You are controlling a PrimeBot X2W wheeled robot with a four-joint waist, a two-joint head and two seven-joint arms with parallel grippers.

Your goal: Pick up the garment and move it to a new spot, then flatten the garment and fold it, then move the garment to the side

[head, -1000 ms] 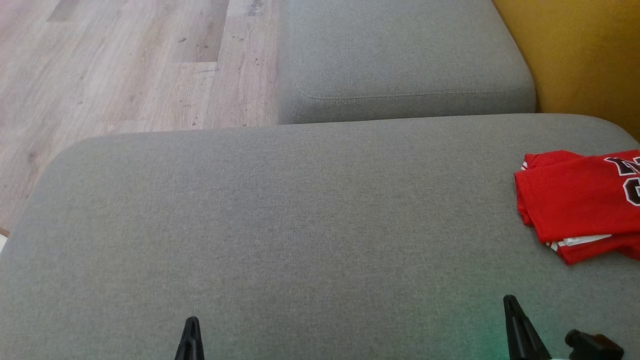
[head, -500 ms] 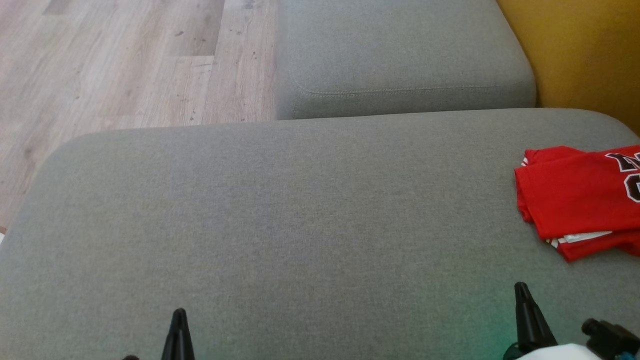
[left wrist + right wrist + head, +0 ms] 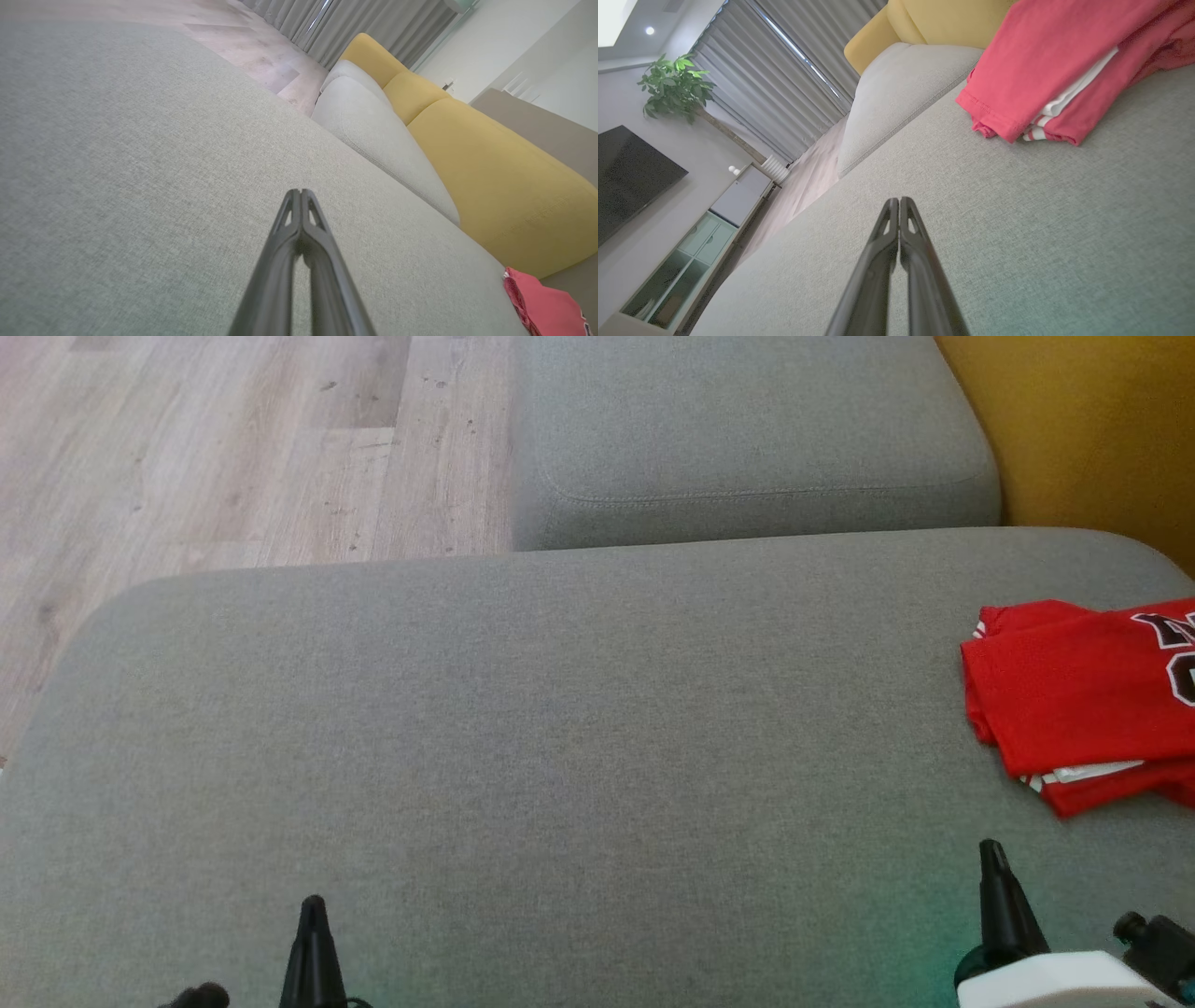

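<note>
As it lies folded, the garment (image 3: 1074,700) is red.

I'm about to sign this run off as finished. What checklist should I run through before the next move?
1. Fold of the garment: ok, red layers stacked, white trim between.
2. Place of the garment: ok, near the right end of the grey cushion.
3. Grip of the left end effector: ok, shut, holding nothing.
4. Grip of the right end effector: ok, shut, apart from the garment.
5. Whole garment on the cushion: cannot tell, the head view's edge cuts it off.
</note>
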